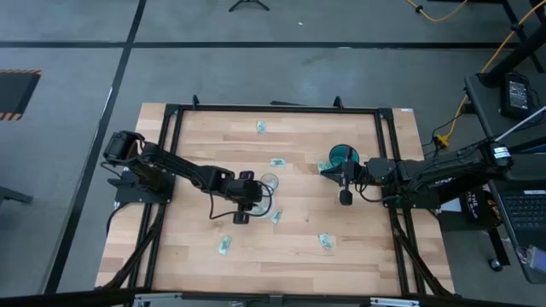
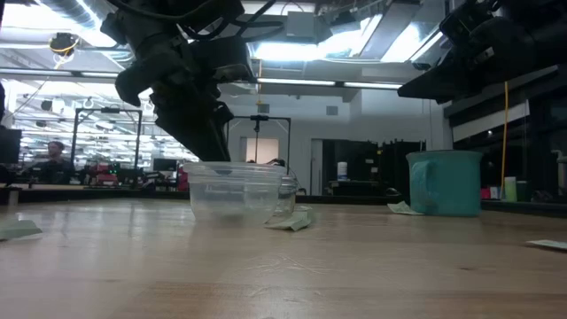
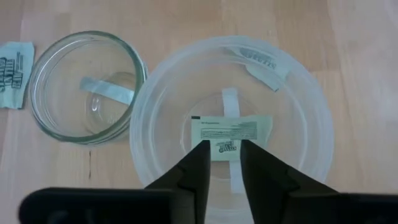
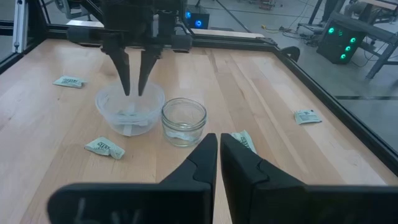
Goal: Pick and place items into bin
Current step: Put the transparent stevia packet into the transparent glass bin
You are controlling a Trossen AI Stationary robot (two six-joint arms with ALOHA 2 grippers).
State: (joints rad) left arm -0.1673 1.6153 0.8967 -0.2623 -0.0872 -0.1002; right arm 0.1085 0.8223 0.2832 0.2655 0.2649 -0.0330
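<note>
Left hand hangs over the clear round plastic bin, fingers parted narrowly, gripping nothing. Right below its tips, a small white-and-teal packet lies flat on the bin floor. Beside the bin stands a clear glass jar. More small packets lie scattered on the wooden tabletop. Right hand waits near the teal mug, fingers pressed together, empty.

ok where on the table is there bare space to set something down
The widest bare wood is the front left corner, between the left arm and the packet near the front edge. The back right corner behind the mug is also bare. It is crowded mid-table around the bowl, jar and left tool.
</note>
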